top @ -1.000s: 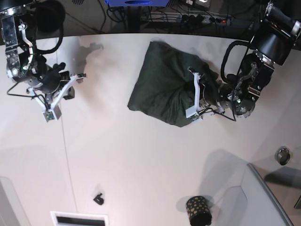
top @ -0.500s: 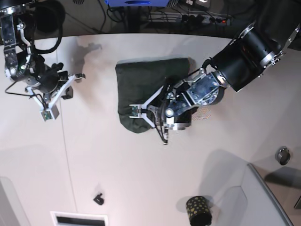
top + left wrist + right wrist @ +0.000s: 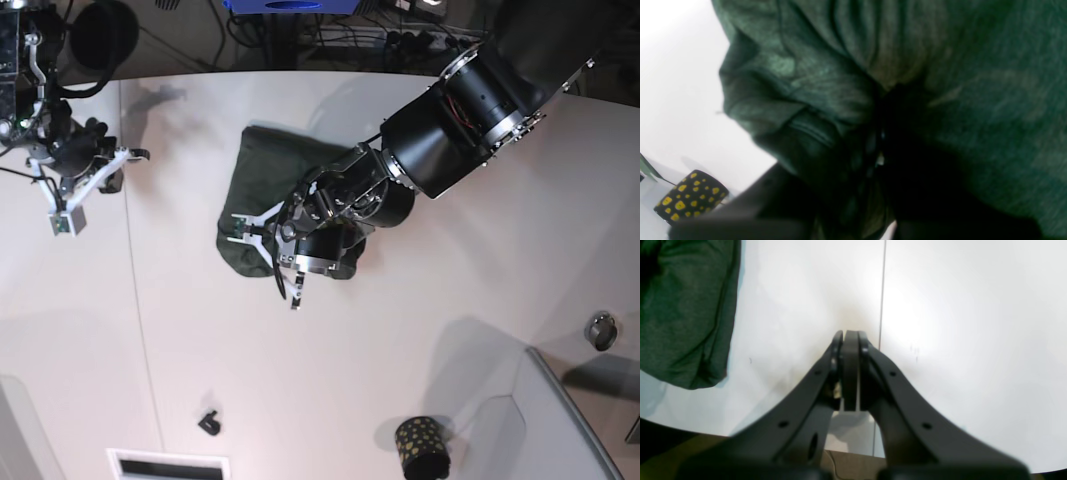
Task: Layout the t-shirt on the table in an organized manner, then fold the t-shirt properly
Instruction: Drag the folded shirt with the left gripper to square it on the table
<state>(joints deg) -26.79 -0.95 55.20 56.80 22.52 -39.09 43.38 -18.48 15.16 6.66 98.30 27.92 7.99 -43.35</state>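
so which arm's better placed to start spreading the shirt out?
Left, probably. Its tool sits over the bunched t-shirt, fabric filling its wrist view. The right tool is shut, over bare table beside the shirt.

The t-shirt (image 3: 940, 83) is being shown as thin, soft, heathered dark green cloth, matt and creased into folds. The table (image 3: 973, 323) is being seen as a smooth white surface with a faint sheen. The right gripper (image 3: 850, 340) is being rendered in matt black plastic, and the cup (image 3: 690, 196) as black with yellow dots.

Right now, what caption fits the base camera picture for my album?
Left arm reaches across the white table, its fingers over the bunched green t-shirt.
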